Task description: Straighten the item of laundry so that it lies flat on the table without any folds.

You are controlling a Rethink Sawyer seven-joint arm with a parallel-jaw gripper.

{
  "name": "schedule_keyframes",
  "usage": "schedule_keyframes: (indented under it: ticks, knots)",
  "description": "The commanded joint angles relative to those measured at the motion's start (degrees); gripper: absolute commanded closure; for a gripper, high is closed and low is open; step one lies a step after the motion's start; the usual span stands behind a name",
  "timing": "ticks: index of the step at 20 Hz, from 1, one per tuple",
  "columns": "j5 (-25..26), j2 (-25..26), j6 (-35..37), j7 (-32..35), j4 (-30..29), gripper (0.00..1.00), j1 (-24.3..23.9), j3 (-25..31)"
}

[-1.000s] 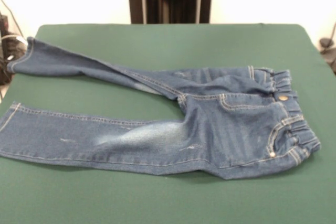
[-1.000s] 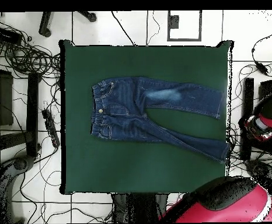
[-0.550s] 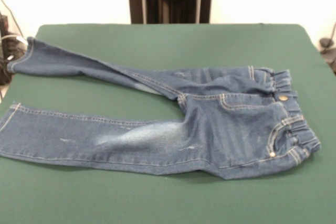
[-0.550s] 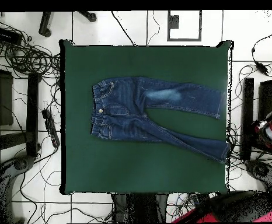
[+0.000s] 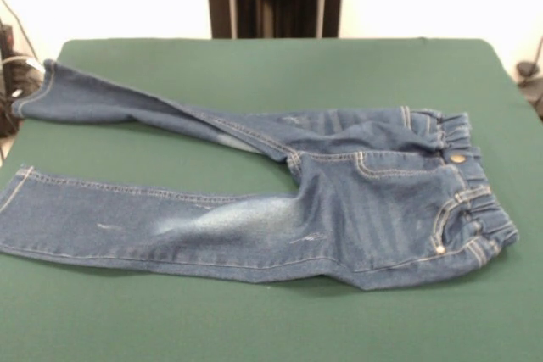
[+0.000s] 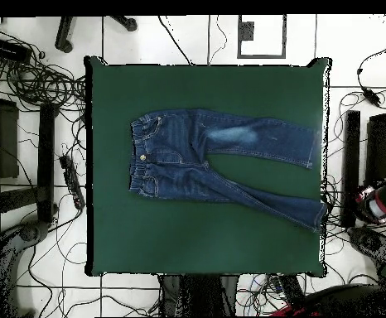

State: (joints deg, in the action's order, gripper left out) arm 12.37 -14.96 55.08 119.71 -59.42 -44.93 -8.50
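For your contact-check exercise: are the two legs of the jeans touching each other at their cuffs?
Apart. The overhead view shows bare green table between the jeans' two cuffs; the legs join only at the crotch.

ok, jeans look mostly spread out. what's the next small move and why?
Probably grip the hem of the far leg and draw it inward: that leg of the jeans reaches the table edge and runs narrower than the other, folded along its length near the crotch. The gripper is only in the overhead view.

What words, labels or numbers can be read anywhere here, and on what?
None can be read. The jeans show only stitching and a brass button, whose face is too small to make out. The green table carries no markings.
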Motion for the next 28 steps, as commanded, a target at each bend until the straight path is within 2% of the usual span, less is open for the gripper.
schedule_keyframes:
  ticks: [1,15,28]
  knots:
    - [-2.7,-0.8,-3.8,-1.9,-14.4,1.0,2.6,8.8]
    - [-0.9,-3.8,-10.9,-2.3,-23.4,1.0,0.2,10.2]
    - [-1.7,-7.3,-17.9,-1.7,-33.4,1.0,-1.8,12.9]
